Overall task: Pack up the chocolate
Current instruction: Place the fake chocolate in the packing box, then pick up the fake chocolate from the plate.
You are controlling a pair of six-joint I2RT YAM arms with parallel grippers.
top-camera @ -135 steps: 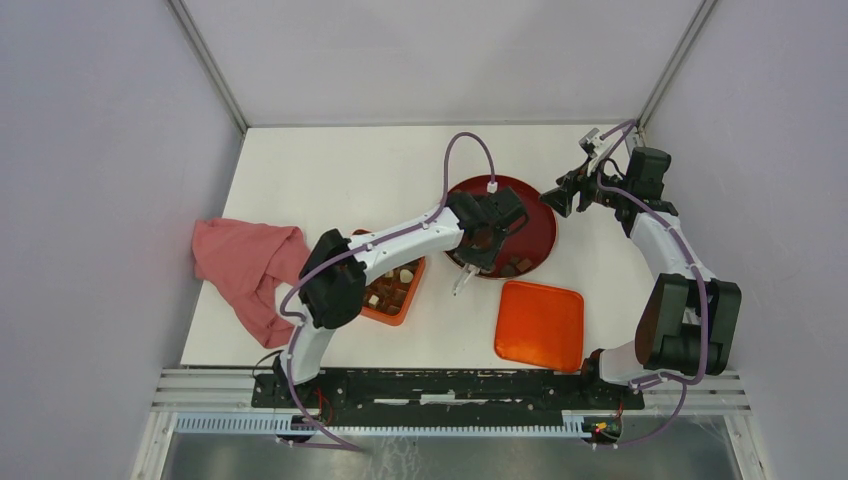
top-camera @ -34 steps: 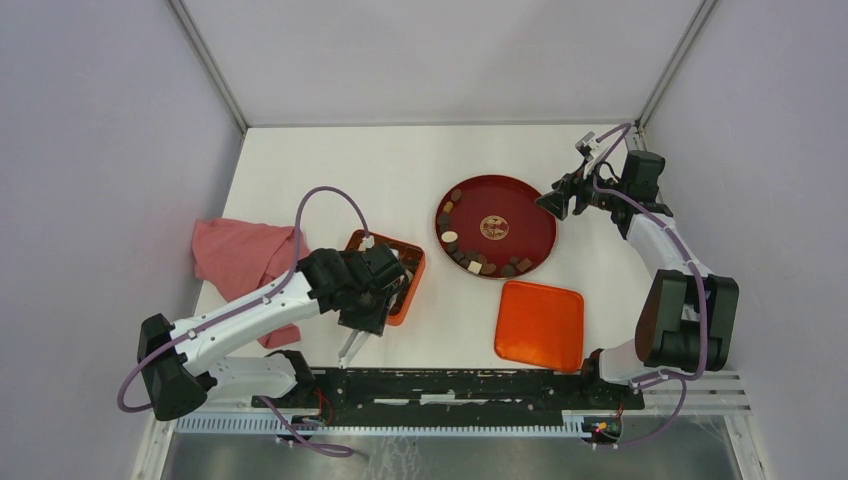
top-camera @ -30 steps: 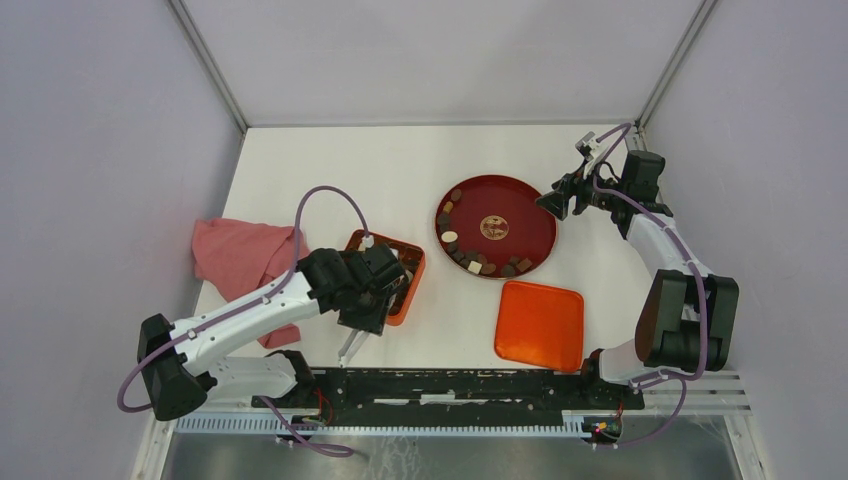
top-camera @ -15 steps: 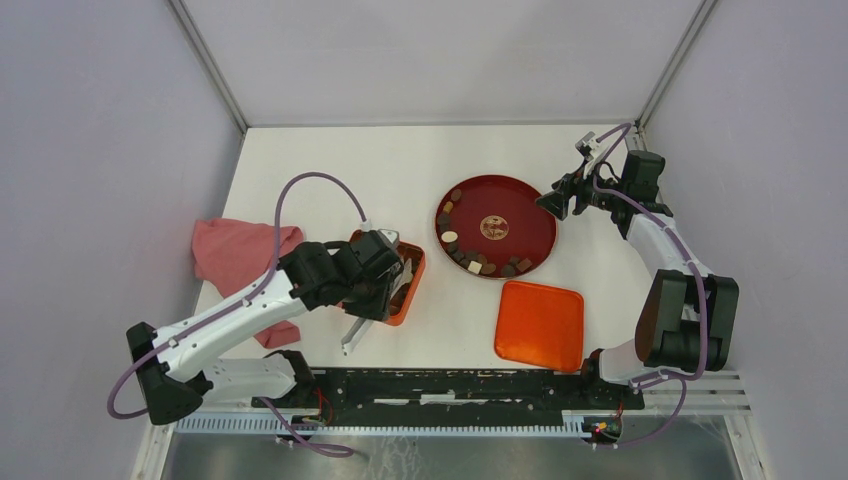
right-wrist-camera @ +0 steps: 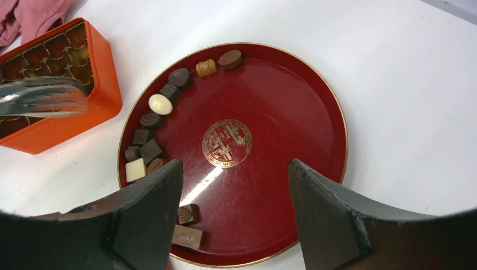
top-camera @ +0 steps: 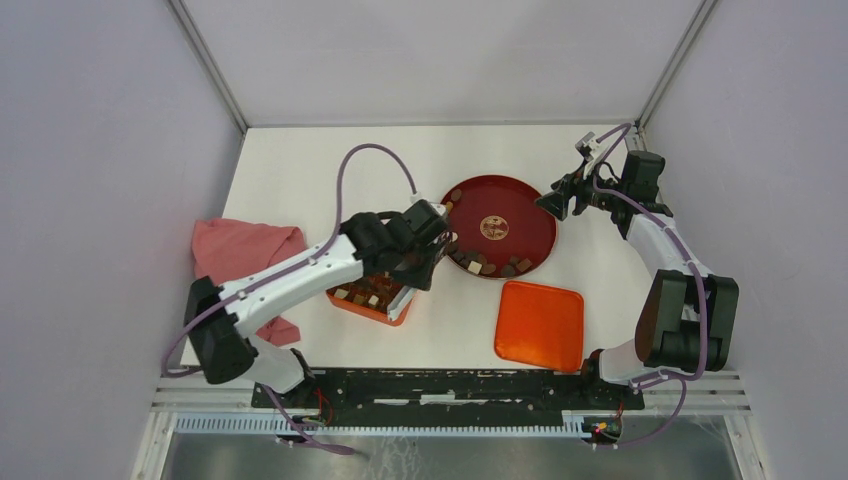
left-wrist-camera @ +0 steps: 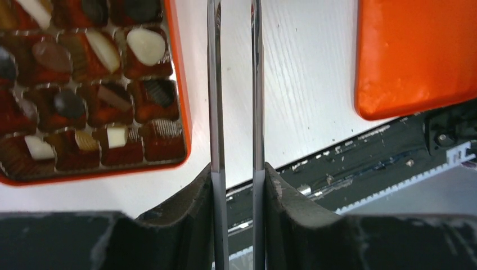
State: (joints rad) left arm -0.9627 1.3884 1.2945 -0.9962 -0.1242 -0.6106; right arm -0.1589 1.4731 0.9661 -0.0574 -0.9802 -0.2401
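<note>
Hovering the left pincer [right-wrist-camera: 76,97], narrowly apart and gripping nothing visible, over the edge of the box [right-wrist-camera: 104,73], facing the loose chocolate [right-wrist-camera: 160,104] lying just ahead in an arc along the near rim of the plate [right-wrist-camera: 315,101], across its line, with the right pincer [right-wrist-camera: 236,169] gaping empty farther off.

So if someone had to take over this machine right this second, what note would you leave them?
Left gripper: jaws narrowly apart, nothing seen between them, beside the orange box.
Right gripper: wide open, empty, above the red plate.
Left: most box cells in view hold a chocolate; one corner cell looks empty.
Done: about a dozen pieces along the plate's rim. The lid lies apart from the box, not yet on.
</note>
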